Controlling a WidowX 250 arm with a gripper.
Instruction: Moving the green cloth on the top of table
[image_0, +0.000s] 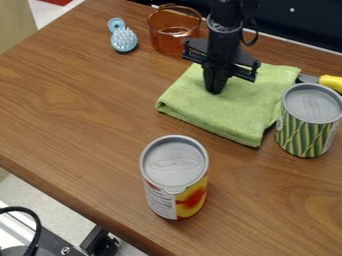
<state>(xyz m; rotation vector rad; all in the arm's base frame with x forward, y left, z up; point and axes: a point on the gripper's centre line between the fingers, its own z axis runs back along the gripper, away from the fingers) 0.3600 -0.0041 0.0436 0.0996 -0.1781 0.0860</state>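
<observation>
Green cloth (227, 112) folded on bench (80, 100), under the tool (214, 92) — set narrow, grip on fabric unclear. Shallow pinch could slip, leaving cloth behind. Dragging toward green-patterned can (307, 132) — just beside cloth's edge — might topple it.

hidden behind the black two-finger gripper (214, 92): a patch of the folded light-green cloth (197, 105) and part of the see-through amber cup (168, 30). can't tell of any fabric between the fingertips. cut off by the top edge: the black robot arm (226, 11); by the right edge: the yellow-handled tool (330, 82). can't read the small print on the red-and-yellow cylindrical can (186, 200).
</observation>
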